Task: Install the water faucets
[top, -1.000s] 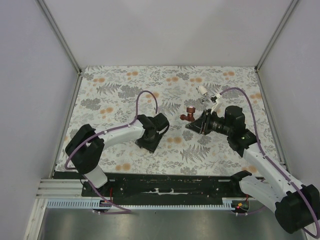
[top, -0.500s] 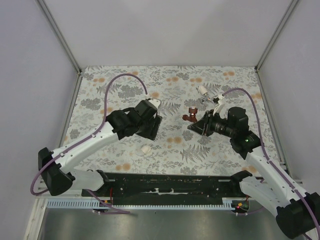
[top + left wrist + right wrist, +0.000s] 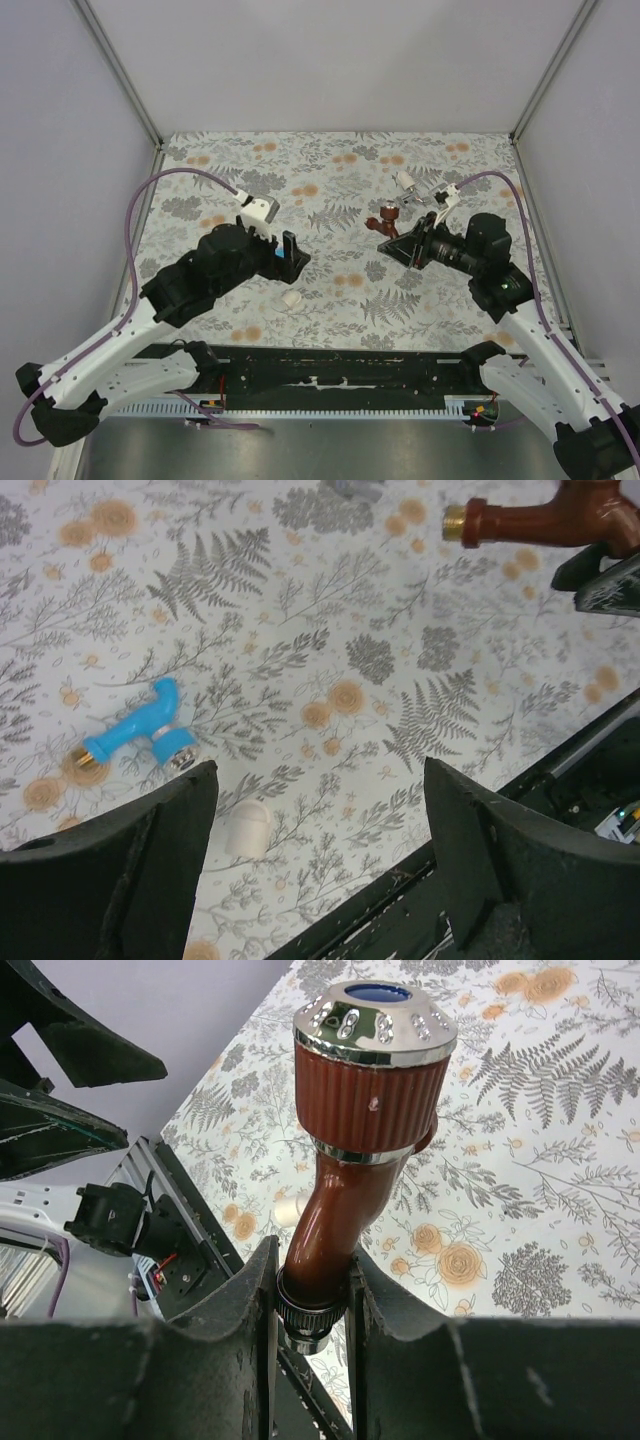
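Reddish-brown faucet (image 3: 362, 1110) – clamped by its lower stem in the right pincer (image 3: 312, 1272), fingers closed narrow against both sides of the stem. It is held off the counter (image 3: 330, 170), right of centre. The ribbed knob with its chrome rim and blue centre is turned up toward the wrist camera. In the left wrist view a brass-coloured end is seen pointing toward the left arm.

Right arm: extended from its base at the near right corner, forearm angled up and inward, wrist roughly level, pincer aimed left toward mid-counter.

Blue faucet (image 3: 140, 730) – lying flat on the floral sheet, left of centre, beneath the left pincer (image 3: 318, 770). A small white fitting (image 3: 248, 828) is lying just beside it on the near side, not touching.

Left pincer: fingers (image 3: 150, 850) spread wide, nothing gripped, raised above the blue faucet. Left arm: stretched diagonally from the near left corner, elbow bent, wrist lifted and tipped down at the counter.

A white-silver faucet (image 3: 406, 182) is noted farther back, beyond the right pincer; its detail is too small to make out.
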You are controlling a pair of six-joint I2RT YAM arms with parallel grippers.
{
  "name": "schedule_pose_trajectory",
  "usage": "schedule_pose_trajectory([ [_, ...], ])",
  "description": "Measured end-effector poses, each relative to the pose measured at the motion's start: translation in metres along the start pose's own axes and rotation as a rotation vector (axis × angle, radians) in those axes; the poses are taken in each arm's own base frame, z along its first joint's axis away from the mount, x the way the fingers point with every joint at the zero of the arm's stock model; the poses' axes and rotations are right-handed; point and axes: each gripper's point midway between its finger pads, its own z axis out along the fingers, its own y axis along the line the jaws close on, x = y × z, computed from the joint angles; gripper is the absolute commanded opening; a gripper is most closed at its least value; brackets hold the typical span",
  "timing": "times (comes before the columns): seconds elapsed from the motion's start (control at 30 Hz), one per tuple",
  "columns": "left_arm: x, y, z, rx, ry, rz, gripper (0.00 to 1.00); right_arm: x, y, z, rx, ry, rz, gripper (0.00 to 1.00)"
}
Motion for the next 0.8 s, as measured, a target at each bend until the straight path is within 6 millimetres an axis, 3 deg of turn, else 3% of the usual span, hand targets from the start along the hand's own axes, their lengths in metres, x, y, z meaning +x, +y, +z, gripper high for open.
schedule_pose_trajectory([
  [0.17, -0.016, -0.004, -0.004, 0.057, -0.157, -0.036, 0.89, -0.008, 0.008, 0.000, -0.037, -0.023, -0.029, 0.00],
  [0.4, -0.030, 0.003, 0.005, 0.031, -0.281, -0.071, 0.90, -0.021, 0.022, 0.001, -0.114, -0.065, -0.082, 0.00],
  [0.67, -0.044, -0.014, 0.033, 0.115, -0.263, -0.041, 0.91, -0.029, 0.040, 0.001, -0.228, -0.085, -0.153, 0.00],
  [0.8, -0.055, -0.028, 0.030, 0.235, -0.257, 0.011, 0.91, -0.030, 0.054, 0.001, -0.319, -0.082, -0.196, 0.00],
])
